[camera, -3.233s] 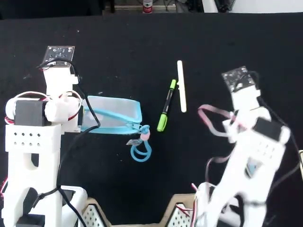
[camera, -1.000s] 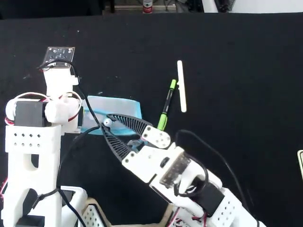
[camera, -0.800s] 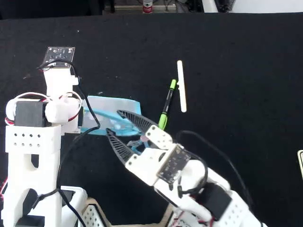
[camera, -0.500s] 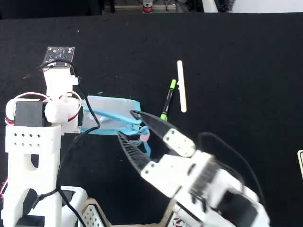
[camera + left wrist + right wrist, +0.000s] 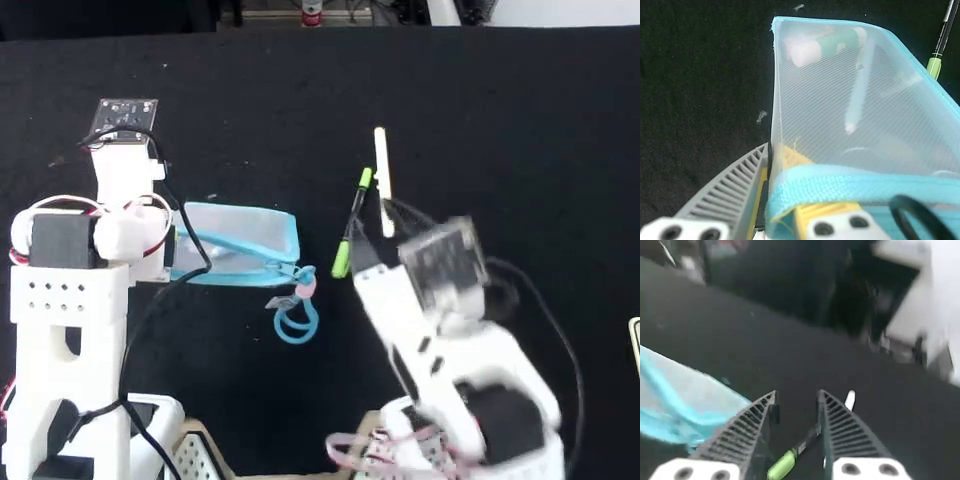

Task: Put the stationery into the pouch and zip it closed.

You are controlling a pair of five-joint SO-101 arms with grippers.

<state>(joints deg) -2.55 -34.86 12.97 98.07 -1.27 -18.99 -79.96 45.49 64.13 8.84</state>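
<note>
Part-way | I keep the pouch (image 5: 240,245) edge clamped in left fingers (image 5: 735,185), some items inside | right fingers (image 5: 742,427) apart over green pen (image 5: 350,225) | pen and white stick (image 5: 383,180) lie on table (image 5: 500,100) | packing and zipping left.

White arms (image 5: 70,300), black cables (image 5: 200,250) — ribbed right claw (image 5: 796,396).
</note>
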